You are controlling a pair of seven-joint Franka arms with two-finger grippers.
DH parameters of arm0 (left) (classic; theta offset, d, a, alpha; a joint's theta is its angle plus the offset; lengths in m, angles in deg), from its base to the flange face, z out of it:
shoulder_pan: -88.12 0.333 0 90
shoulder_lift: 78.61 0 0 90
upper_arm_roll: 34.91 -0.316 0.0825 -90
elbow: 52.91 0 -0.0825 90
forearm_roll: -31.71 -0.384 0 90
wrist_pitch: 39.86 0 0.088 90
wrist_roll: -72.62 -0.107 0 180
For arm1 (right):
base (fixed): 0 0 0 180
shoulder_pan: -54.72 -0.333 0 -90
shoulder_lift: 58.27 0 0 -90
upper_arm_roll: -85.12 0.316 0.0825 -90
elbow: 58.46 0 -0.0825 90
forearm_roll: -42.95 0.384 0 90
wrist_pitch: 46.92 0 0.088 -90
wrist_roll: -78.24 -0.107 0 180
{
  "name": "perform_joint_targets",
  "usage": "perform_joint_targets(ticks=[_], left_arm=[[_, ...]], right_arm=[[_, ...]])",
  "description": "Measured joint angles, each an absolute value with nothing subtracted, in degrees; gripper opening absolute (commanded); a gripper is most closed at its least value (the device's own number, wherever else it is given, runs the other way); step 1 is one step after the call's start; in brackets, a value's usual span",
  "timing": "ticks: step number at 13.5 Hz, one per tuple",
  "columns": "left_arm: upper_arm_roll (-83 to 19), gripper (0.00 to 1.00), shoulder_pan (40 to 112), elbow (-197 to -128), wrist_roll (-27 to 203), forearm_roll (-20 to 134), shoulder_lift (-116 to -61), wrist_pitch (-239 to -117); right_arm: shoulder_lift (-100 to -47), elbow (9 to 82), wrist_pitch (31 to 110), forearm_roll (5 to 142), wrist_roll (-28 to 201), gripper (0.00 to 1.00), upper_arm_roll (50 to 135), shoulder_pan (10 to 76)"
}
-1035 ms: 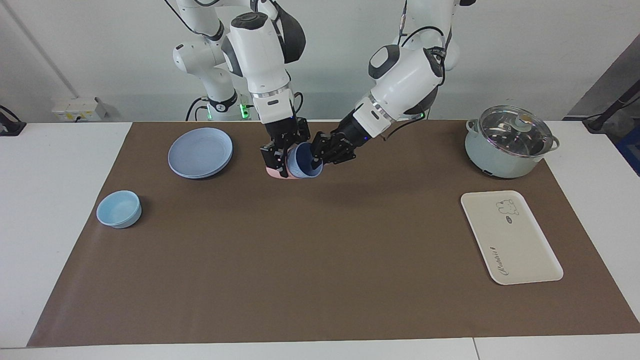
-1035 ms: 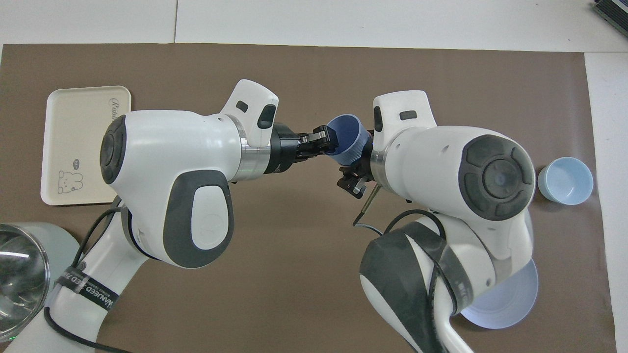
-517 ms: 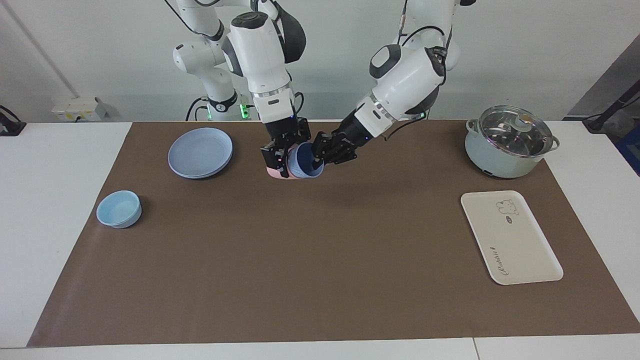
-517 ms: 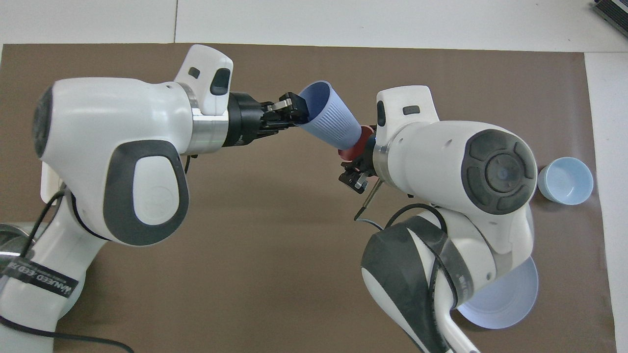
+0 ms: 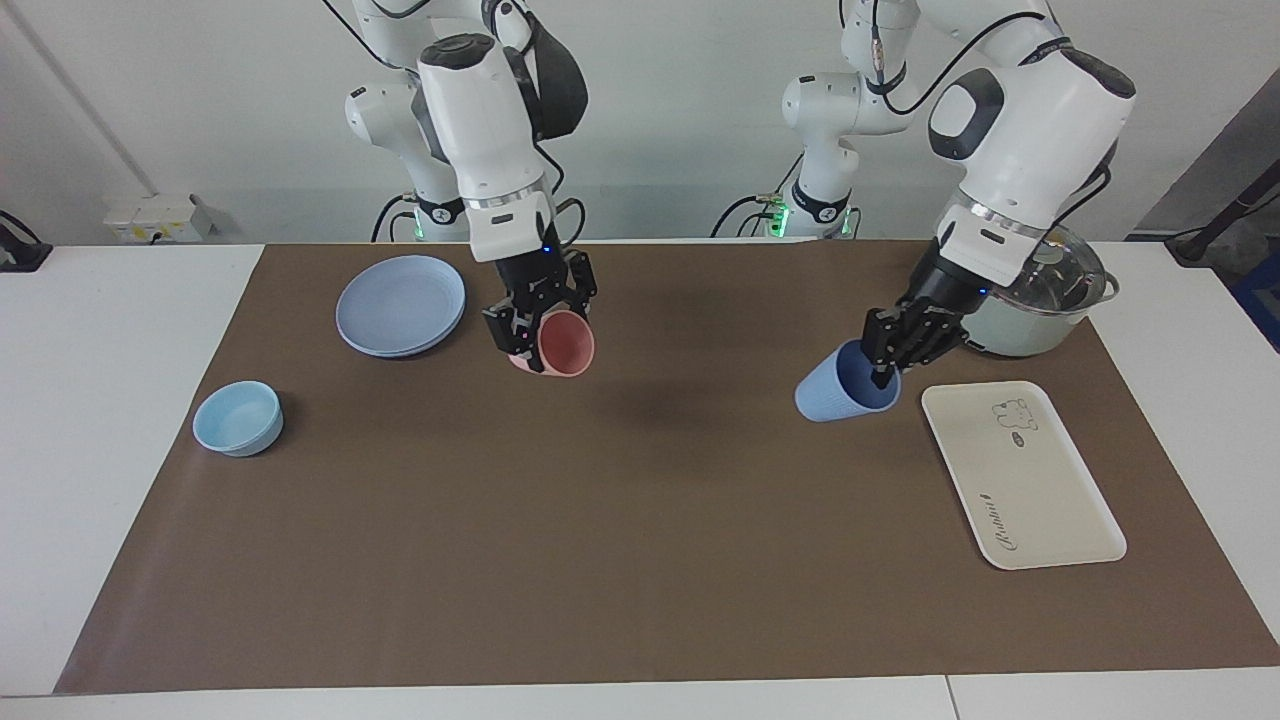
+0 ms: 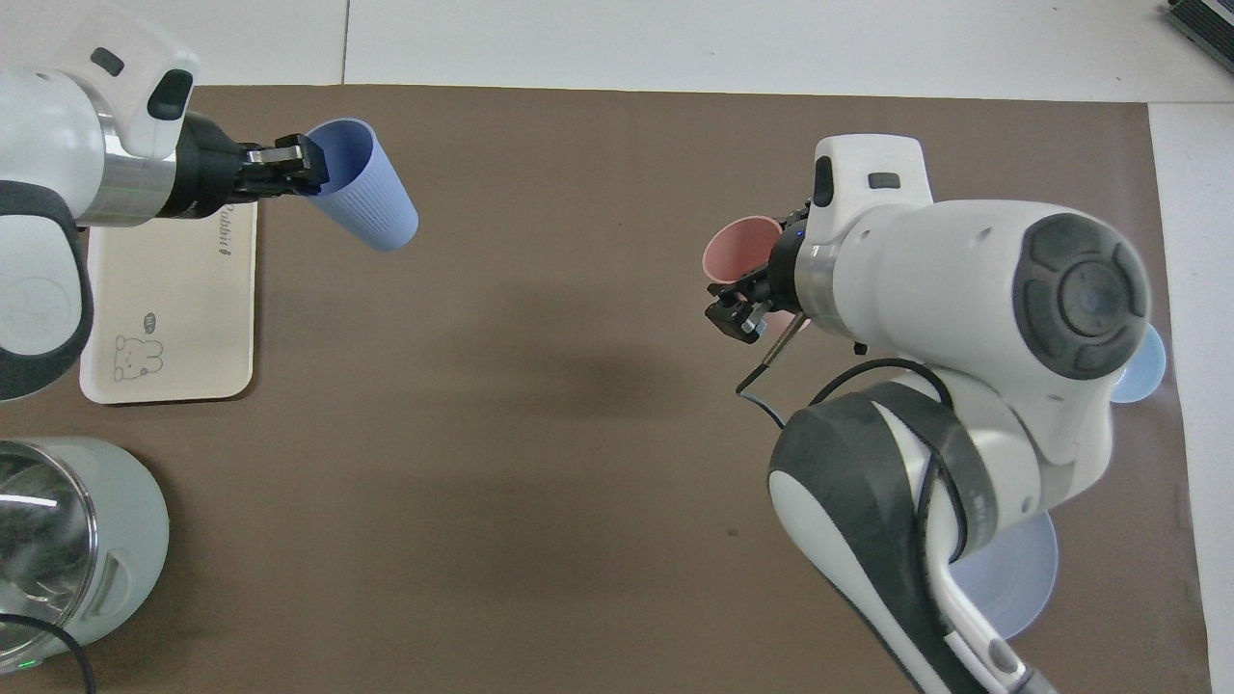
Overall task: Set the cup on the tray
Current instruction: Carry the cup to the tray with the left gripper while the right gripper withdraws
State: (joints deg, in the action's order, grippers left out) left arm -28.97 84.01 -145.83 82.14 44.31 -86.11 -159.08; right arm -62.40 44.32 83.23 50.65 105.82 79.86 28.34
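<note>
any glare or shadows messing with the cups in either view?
Facing view: no glare on the tilted periwinkle-blue plastic cup or pink plastic cup; only a soft shadow on the brown mat. Overhead view: glare only on the pot's glass lid.

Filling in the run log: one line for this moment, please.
left gripper: shut on blue cup, tilted, airborne beside tray | right gripper: shut on pink cup | stage: carrying

1. The pot (image 6: 67, 540) was cut off by the overhead view's edge.
2. The right arm hid most of the plate (image 6: 1012, 588) and bowl (image 6: 1152, 366) there.
3. The tray (image 6: 174, 318), under the left gripper (image 6: 294, 166), was partly covered.
</note>
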Motion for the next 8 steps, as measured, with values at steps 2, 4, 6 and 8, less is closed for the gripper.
perform_joint_targets(ticks=[2, 4, 6, 8], left_arm=[[-29.04, 0.00, 88.18, -146.20, 76.06, 42.98, -86.09, -158.66], [-29.15, 0.00, 94.35, -147.64, 66.43, 42.69, -85.89, -158.57], [-29.22, 0.00, 100.75, -150.42, 55.78, 42.66, -85.35, -159.66], [-29.24, 0.00, 104.79, -153.57, 50.44, 42.66, -85.25, -164.02]], right_arm=[[-62.59, 44.51, 85.92, 56.70, 109.48, 0.00, 79.80, 31.70], [-62.85, 45.30, 87.54, 66.07, 118.83, 0.00, 79.70, 35.88], [-63.18, 47.20, 88.23, 78.20, 133.23, 0.00, 79.55, 40.77], [-64.11, 49.59, 88.29, 91.54, 149.19, 0.00, 79.45, 45.68]])
